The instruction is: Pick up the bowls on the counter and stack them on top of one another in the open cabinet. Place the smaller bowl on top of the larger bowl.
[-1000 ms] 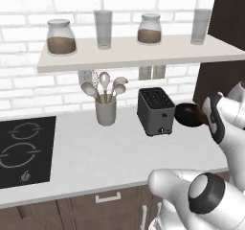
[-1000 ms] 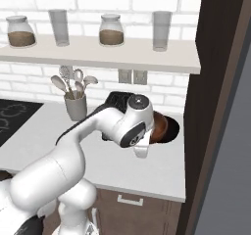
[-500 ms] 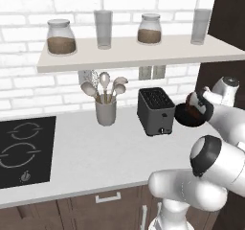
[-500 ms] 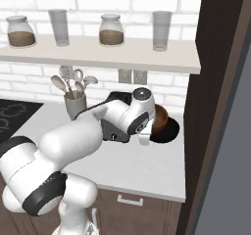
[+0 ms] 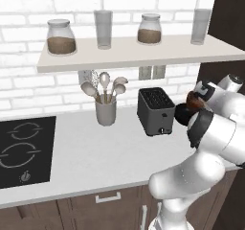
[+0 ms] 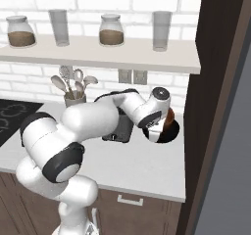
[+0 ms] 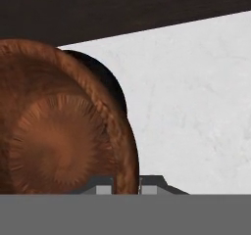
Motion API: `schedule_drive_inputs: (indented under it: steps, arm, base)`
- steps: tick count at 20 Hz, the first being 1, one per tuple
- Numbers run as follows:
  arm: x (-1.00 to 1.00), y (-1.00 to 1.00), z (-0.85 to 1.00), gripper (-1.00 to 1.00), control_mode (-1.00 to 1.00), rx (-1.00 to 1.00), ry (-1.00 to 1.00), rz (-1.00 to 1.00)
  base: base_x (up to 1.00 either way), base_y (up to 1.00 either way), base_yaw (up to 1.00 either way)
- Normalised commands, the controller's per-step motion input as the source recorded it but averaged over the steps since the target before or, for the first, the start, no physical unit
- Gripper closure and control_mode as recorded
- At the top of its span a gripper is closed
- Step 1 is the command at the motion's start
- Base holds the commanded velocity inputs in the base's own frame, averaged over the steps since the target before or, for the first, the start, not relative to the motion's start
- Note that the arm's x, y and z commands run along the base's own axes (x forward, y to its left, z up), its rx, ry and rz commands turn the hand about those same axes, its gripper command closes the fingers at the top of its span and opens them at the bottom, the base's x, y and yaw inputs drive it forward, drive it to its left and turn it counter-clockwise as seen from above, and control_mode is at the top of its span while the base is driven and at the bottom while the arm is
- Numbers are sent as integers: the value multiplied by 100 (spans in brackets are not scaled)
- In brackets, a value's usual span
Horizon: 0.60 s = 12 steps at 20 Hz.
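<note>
On the shelf (image 5: 129, 55) stand jars and glasses, but no bowl, so nothing is stacked yet. Below, at the toaster's (image 5: 155, 110) three o'clock, the pincer (image 7: 126, 186) is clamped on the brown bowl's (image 7: 59, 141) rim, fingers either side of it, and seems to hold it tilted just above the worktop (image 6: 147, 165). The black bowl (image 6: 172, 130) lies on the worktop beneath it, by the dark panel. As I judge it, the brown bowl is in hand first, though the black must go beneath; both placements remain.
</note>
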Motion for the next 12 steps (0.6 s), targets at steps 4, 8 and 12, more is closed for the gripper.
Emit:
schedule_drive_inputs:
  steps: [4, 8, 12]
  arm:
    - [56, -13, -40, 100, -100, 5, 5, 0]
    - [29, -28, -50, 100, -100, 12, 1, 0]
    - [35, -4, -41, 100, -100, 6, 0, 0]
  base:
    - [0, 0, 0]
    - [0, 0, 0]
    - [0, 0, 0]
